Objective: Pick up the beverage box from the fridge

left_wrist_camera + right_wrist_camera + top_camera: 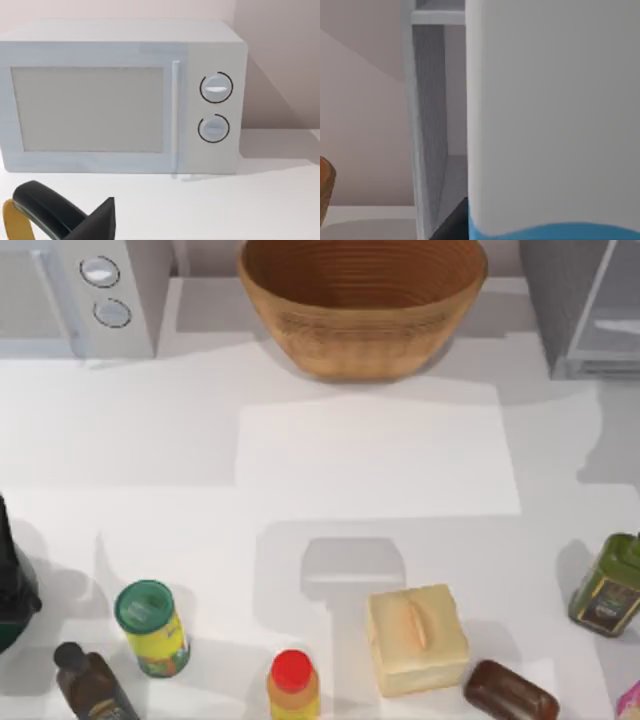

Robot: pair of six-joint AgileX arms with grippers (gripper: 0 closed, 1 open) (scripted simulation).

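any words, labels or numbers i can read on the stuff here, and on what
No text can be read here.
Green-capped yellow jar: printed label, too blurred to read.
Olive bottle: dark label, too small to read.
Microwave: two knobs, no markings.
Beverage box: plain white face over a blue band, no print.

White table (pixel 370 460) fills the scene, evenly lit, with soft grey shadows and a paler rectangular patch at centre. Plain pinkish-beige wall (pixel 280 60) behind it, meeting a second wall at a corner. White microwave (pixel 120 95) with two round knobs stands at the far left against the wall. Woven wooden bowl (pixel 362 302) at the far middle. Along the near edge: green-lidded jar (pixel 152 628), red-capped bottle (pixel 293 686), pale yellow block (pixel 416 638), brown bar (pixel 510 692), dark bottle (pixel 92 682), olive bottle (pixel 610 584).
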